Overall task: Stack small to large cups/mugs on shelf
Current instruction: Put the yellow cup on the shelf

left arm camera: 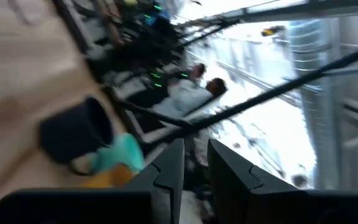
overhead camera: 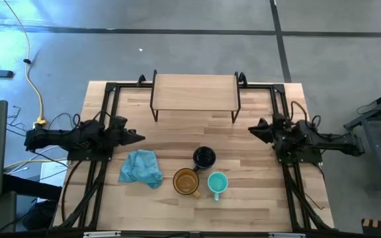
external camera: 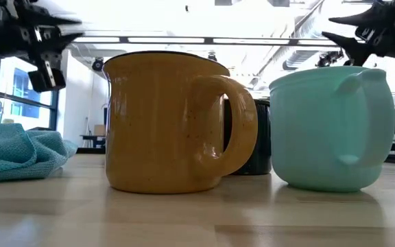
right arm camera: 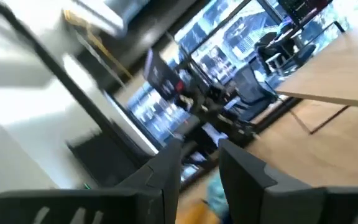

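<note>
Amber mug (external camera: 163, 123) speckled, teal mug (external camera: 331, 130) beside; left gripper (left arm camera: 194, 163), right gripper (right arm camera: 199, 163) slightly parted, empty.

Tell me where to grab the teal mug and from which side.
Pinch the teal mug by its rim, coming from above. It stands upright with its mouth open. Its handle points toward the table's front edge; the yellow mug crowds its left, so take the right wall.

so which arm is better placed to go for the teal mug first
Right, probably. The teal mug sits on the right end of the mug cluster, nearer the right gripper. The left gripper has the blue cloth and amber mug between.
</note>
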`<state>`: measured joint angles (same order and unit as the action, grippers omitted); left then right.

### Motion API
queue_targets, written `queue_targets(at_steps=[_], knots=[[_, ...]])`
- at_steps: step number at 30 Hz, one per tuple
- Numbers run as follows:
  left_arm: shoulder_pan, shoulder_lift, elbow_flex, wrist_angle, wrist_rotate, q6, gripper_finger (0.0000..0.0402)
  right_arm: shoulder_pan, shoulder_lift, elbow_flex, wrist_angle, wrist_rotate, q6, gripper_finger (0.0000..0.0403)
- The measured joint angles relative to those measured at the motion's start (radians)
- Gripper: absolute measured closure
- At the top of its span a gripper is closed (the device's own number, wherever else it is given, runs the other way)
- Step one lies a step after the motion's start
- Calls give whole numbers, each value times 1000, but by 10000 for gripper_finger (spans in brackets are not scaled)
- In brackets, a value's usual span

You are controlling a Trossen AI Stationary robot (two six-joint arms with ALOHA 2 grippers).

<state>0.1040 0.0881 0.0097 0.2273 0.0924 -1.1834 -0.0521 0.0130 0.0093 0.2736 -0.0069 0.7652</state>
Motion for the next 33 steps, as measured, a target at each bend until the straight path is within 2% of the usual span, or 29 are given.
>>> queue_targets(at_steps=[5,8,12,14,17,20,23,26,29,33], knots=[[-135,98,0,174,-38,13,339,0,0,0,30,5,130,307],[-244,195,0,272,-88,34,339,-4,0,0,30,4,135,307],[-401,363,18,371,-213,78,339,-14,0,0,29,23,98,307],[-464,457,56,385,-271,114,339,-20,0,0,23,31,91,307],[-528,612,137,421,-306,168,339,-22,0,0,24,31,89,307],[-545,752,244,421,-307,299,339,-22,0,0,24,23,86,307],[-542,869,364,417,-334,402,339,-21,0,0,27,6,15,307],[-542,970,507,306,-351,581,339,-11,0,0,61,-5,-43,307],[-543,1053,665,16,-381,703,339,-1,0,0,104,-48,-155,307],[-542,1165,853,-362,-531,768,339,7,3,16,102,-54,-229,307]])
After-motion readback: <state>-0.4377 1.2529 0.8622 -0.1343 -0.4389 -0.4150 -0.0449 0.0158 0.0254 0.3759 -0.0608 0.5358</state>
